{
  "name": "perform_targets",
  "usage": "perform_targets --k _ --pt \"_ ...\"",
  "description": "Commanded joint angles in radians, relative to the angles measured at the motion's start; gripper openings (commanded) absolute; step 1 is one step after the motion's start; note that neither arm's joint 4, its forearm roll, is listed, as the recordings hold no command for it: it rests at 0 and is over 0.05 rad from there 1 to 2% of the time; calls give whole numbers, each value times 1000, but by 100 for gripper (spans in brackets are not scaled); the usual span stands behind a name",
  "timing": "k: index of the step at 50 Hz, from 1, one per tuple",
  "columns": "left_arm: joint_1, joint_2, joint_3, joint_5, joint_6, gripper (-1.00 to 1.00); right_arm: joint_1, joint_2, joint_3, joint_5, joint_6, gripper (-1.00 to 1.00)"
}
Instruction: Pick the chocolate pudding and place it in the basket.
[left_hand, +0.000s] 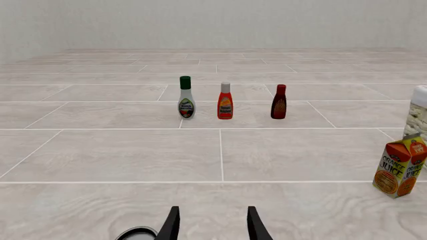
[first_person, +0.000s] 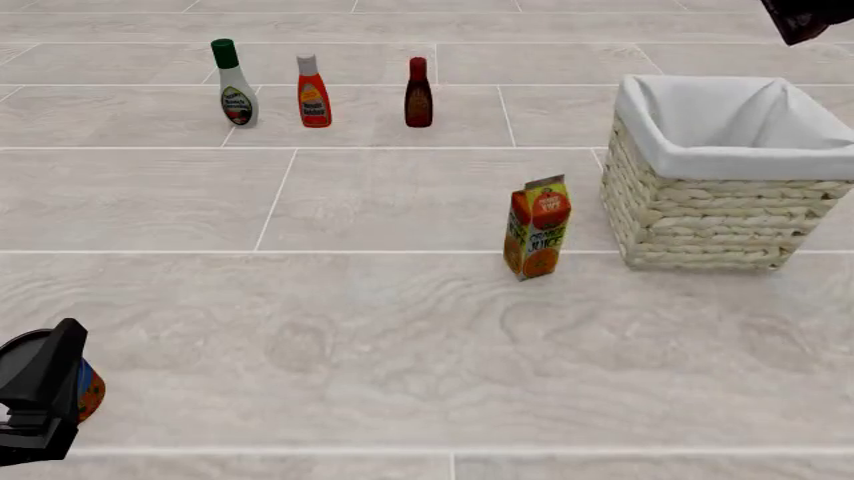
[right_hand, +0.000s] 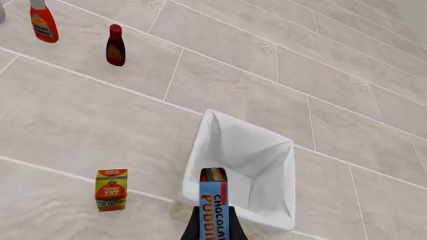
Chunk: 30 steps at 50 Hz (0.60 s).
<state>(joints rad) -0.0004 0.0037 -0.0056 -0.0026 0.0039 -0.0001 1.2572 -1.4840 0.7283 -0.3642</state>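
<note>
Right wrist view: right pincer (right_hand: 213, 227) grips chocolate pudding (right_hand: 214, 207) above basket (right_hand: 241, 167).

— What did you have standing at the far side of the tiled surface (first_person: 400, 330)?

— You had three bottles in a row, apart from one another: a white bottle with a green cap (first_person: 235, 84) at the left, an orange bottle with a white cap (first_person: 314, 93) in the middle, and a dark red bottle (first_person: 419, 94) at the right. All three stood upright.

— And nearer to you?

— An orange juice carton (first_person: 537, 228) stood upright, well apart from the bottles, turned a little so one corner faced you. At the near left edge you could see a bit of something orange (first_person: 91, 392), mostly hidden, too little to name.
</note>
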Motion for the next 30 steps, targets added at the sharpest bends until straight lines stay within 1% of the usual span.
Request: perform_targets --k 1,5,8,15,16,17,22,24,25,26,27,30 --pt "1 0 2 -2 0 100 -42 34 -10 7 4 -100" --pt "1 0 2 -2 1 100 -50 59 -35 32 -14 -100" --pt "1 0 2 -2 1 100 -51 70 -54 46 -17 -100" --pt "1 0 2 -2 1 100 -83 128 -126 99 -58 -100" --pt "1 0 2 -2 1 100 -84 141 -147 107 -49 -100" --pt "1 0 2 -2 1 100 -87 148 -153 112 -55 -100" --pt "1 0 2 -2 0 100 -72 195 -222 161 -70 -100" --pt "1 0 2 -2 1 100 -75 200 -229 164 -74 -100" --pt "1 0 2 -2 0 100 -87 209 -233 165 -101 -100" --pt "1 0 2 -2 1 100 -100 213 -234 163 -116 -100" --pt "1 0 2 -2 1 100 -96 231 -261 177 -99 -100" --pt "1 0 2 -2 1 100 -92 254 -283 191 -101 -100"
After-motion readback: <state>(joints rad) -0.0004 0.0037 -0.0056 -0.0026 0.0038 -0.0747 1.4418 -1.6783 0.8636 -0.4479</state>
